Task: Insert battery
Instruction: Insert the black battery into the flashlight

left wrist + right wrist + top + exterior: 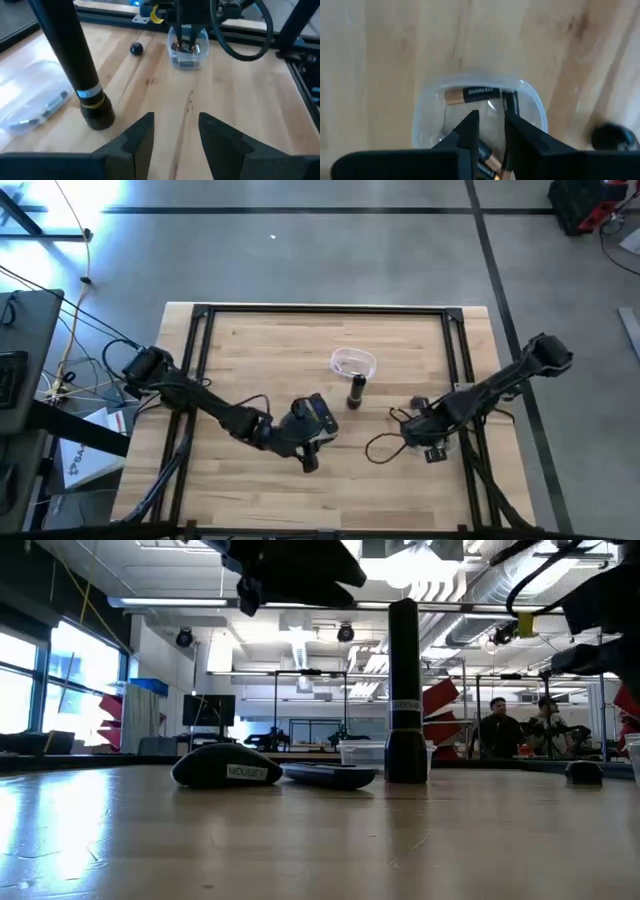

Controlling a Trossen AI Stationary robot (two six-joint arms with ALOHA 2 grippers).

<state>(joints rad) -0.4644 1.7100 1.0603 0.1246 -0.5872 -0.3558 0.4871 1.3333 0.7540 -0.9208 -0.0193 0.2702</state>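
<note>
- Pale wooden surface [270,350] carries everything; a workshop with people far off lies beyond it.
- 1 black flashlight [82,70] stands upright with its open end up, probably so a battery can drop straight in. Its round black cap [136,48] lies apart on the wood.
- Spare batteries sit in a small clear cup [187,57], which keeps them from rolling away.
- Right gripper [490,120] hangs directly over that cup with its fingers pointing down inside the rim. They are a narrow gap apart and nothing is clamped between them.
- 1 copper-topped battery [472,93] lies flat on the cup floor just ahead of the right gripper's fingertips; another sits beside 1 finger.
- Left gripper [175,122] waits low over bare wood, spread wide and empty. The flashlight is near it, ahead and to 1 side, likely so it can steady the body later.
- 1 clear plastic bag [30,100] lies beyond the flashlight.
</note>
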